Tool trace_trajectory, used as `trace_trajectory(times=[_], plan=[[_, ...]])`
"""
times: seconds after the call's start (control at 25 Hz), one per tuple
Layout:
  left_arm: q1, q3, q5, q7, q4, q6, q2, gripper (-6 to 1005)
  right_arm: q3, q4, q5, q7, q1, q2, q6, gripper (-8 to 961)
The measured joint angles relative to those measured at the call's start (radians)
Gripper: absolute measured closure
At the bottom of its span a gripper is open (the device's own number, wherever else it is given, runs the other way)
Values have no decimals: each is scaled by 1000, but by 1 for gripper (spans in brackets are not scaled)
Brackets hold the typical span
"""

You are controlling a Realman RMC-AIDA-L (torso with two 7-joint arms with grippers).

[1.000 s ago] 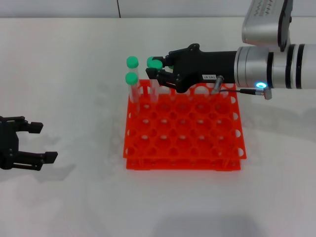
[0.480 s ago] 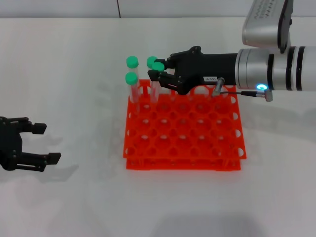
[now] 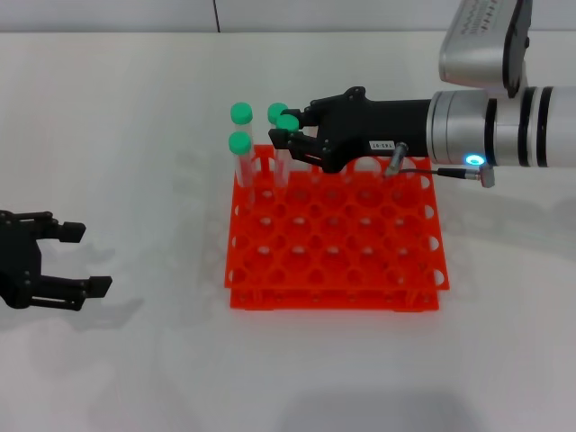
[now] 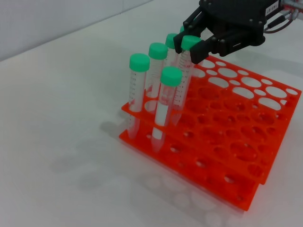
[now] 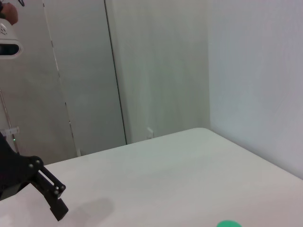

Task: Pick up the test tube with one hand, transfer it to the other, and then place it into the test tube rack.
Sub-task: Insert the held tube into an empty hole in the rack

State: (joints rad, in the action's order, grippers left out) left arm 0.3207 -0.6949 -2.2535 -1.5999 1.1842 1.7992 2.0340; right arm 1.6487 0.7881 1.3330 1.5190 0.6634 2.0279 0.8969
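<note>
My right gripper (image 3: 290, 135), clamped on the test tube (image 3: 287, 144), has barely moved in the last half second, tube now partway into the test tube rack (image 3: 337, 236) near its far-left corner; left gripper (image 3: 79, 259) idles, spread apart.

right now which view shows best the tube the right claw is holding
The left wrist view: the test tube shows cap to rack, pinched by the right claw. The head view shows mostly its cap; the right wrist view a green sliver.
</note>
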Motion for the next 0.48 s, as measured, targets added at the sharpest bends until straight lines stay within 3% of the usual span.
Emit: trace_trajectory(times=[0.48], plan=[[4,0,-1,0,0,-1,0,113,2,0,0,-2,0,0,-6,663]])
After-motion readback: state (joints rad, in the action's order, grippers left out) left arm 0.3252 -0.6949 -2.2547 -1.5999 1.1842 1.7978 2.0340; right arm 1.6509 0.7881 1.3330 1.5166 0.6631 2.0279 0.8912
